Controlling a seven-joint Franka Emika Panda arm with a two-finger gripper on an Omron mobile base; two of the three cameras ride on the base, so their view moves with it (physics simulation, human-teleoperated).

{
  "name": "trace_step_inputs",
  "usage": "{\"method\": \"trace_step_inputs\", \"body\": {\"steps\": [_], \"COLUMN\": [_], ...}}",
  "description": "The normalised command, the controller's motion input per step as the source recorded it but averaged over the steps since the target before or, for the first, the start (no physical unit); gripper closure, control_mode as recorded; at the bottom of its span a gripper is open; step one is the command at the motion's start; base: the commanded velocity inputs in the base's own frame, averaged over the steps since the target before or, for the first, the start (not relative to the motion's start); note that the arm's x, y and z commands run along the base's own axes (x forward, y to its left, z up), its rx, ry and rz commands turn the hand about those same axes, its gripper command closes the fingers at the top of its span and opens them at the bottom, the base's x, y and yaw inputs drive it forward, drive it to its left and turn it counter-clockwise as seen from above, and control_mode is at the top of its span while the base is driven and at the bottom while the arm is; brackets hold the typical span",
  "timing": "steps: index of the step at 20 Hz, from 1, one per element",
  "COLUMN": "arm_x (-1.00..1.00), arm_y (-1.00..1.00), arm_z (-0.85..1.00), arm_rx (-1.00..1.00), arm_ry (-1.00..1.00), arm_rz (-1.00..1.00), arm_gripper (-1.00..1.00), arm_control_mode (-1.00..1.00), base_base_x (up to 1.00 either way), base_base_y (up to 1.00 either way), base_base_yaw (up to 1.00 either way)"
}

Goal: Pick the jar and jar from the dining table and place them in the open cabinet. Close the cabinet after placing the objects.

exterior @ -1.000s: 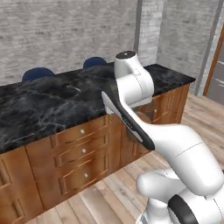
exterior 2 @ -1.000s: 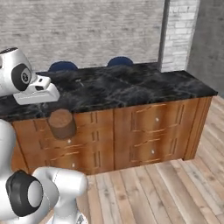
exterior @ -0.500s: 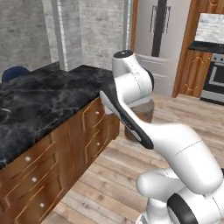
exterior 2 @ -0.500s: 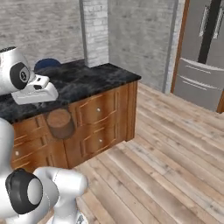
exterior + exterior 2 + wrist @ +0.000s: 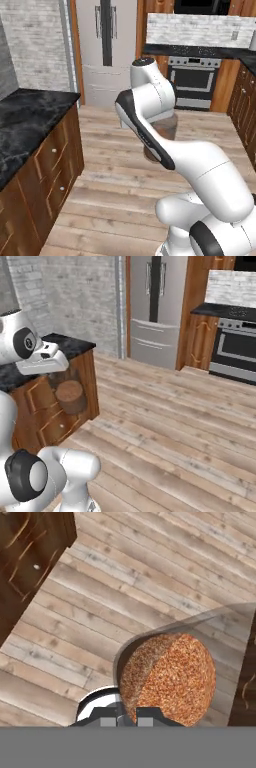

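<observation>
Jar (image 5: 167,679) is seen at lower center of the hand view, pinched by its rim between the nearly closed fingers (image 5: 122,712), hanging above plank floor (image 5: 100,587). In the right base view it sits left of center, under the gripper (image 5: 64,381), beside the dining table (image 5: 70,346).

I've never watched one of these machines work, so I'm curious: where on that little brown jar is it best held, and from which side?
By the rim, probably from above. The jar is a squat, plain cylinder with no handle, so the thin wall at its open top is likely the easiest part to pinch. The gripper is shut on that near rim in the hand view, and the jar hangs upright over the wooden floor.
</observation>
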Motion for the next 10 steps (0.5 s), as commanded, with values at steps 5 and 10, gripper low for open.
{"method": "trace_step_inputs", "body": {"steps": [5, 10], "arm_x": [0.00, 0.00], "arm_y": [0.00, 0.00], "arm_z": [0.00, 0.00], "arm_rx": [0.00, 0.00], "arm_ry": [0.00, 0.00], "arm_rz": [0.00, 0.00], "arm_gripper": [1.00, 1.00], "arm_control_mode": [1.00, 1.00], "base_base_x": [0.89, 1.00], "base_base_y": [0.04, 0.06], "base_base_yaw": [-0.43, -0.37]}}
